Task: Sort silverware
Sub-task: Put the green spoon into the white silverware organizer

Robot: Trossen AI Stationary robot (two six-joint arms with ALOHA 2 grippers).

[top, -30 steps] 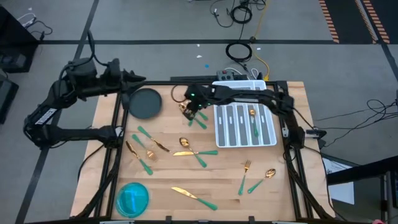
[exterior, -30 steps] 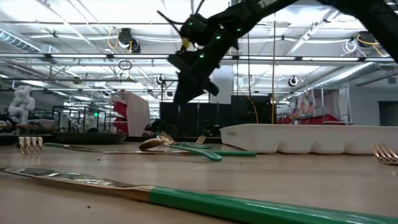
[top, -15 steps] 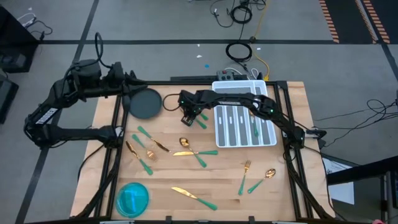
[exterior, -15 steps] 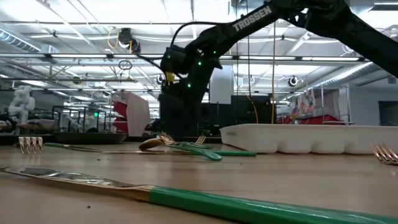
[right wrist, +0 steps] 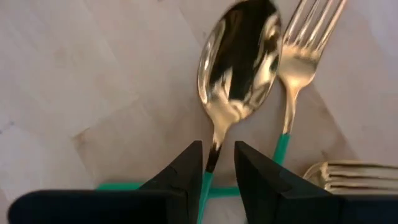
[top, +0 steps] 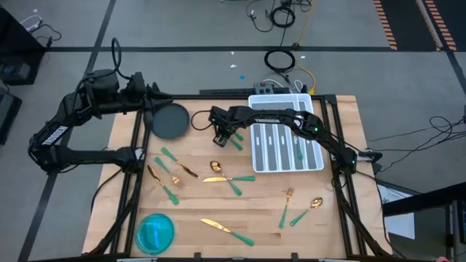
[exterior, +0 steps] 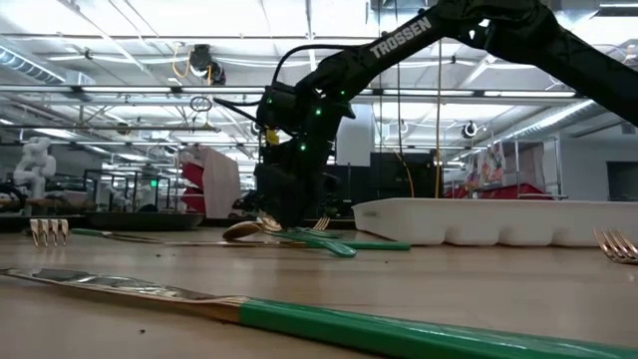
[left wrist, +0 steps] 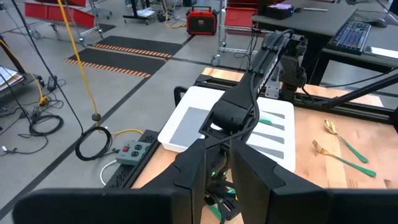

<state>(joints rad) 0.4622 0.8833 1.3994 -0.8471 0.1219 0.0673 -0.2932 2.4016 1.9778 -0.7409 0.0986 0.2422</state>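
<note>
Since a second ago the right arm has dropped nearly to the tabletop, and its right gripper [top: 223, 136] now sits low over the small cluster of silverware between the dark plate [top: 170, 120] and the white tray [top: 286, 166]. In the right wrist view the two dark fingers [right wrist: 186, 168] stand either side of the neck of a spoon [right wrist: 236, 68], just where the gold bowl meets the green handle, with a narrow gap left on each side; whether they already pinch it I cannot tell. A fork [right wrist: 301, 56] lies just beside that spoon, and the tines of a second fork [right wrist: 339, 176] show at the edge.

The left gripper [top: 149, 96] waits at the table's far left corner, high above the dark plate, fingers a little parted and holding nothing.

The white tray has long slots. One slot holds a spoon with a green handle [top: 296, 140]; the other slots show only grey bottoms. The dark plate carries nothing. A blue bowl [top: 155, 231] stands at the near left corner, also with nothing in it.

The other pieces lie loose on the wood: a fork and two knives left of centre [top: 169, 169], a spoon and crossed piece in the middle [top: 224, 175], a knife [top: 227, 231] near the front edge, and a fork [top: 285, 205] with a spoon [top: 309, 209] below the tray.
</note>
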